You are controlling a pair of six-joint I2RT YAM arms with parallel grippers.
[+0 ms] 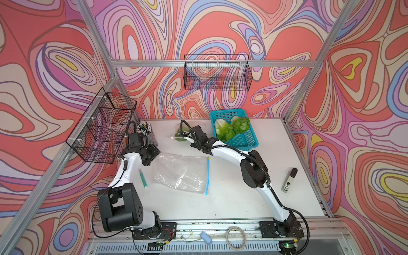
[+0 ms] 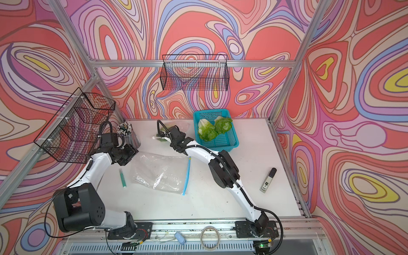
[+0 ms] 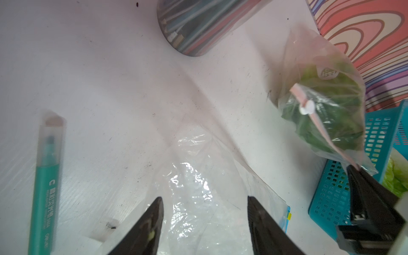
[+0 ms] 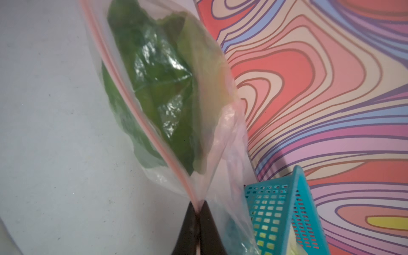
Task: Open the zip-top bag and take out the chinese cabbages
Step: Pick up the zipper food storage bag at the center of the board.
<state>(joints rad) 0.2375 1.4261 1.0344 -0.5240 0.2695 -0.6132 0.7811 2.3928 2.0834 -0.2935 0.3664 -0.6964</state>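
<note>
At the back of the white table [image 1: 242, 198], the right gripper [image 4: 199, 205] is pinched shut on the very end of the pink zipper strip of a zip-top bag [image 3: 322, 95]. It holds the bag just beside the teal basket [image 1: 245, 140]. Through the plastic we make out one chinese cabbage [image 4: 154, 88], dark green and crinkled, the one head not yet out. A pale-stemmed cabbage [image 1: 223, 130] and a rounder cabbage [image 1: 241, 124] lie touching each other in the basket, which we take to be where the freed heads go. The bag looks raised by its corner rather than lying flat. We judge that a hold on the strip's end anchors the seal so that the other arm can work it. The white slider [image 3: 306, 107] sits partway along the strip, and we cannot tell whether the mouth is open. The left gripper [image 3: 204, 197] hangs with its jaws apart and nothing between them. It is above an empty blue-zipped bag [image 1: 183, 172] lying flat in mid-table, pointing toward the held bag and, we think, placed to come in on the slider or the cabbage. A green marker [image 1: 143, 177] lies apart on the table, and a cup of pens [image 1: 146, 132] stands near the left arm.
</note>
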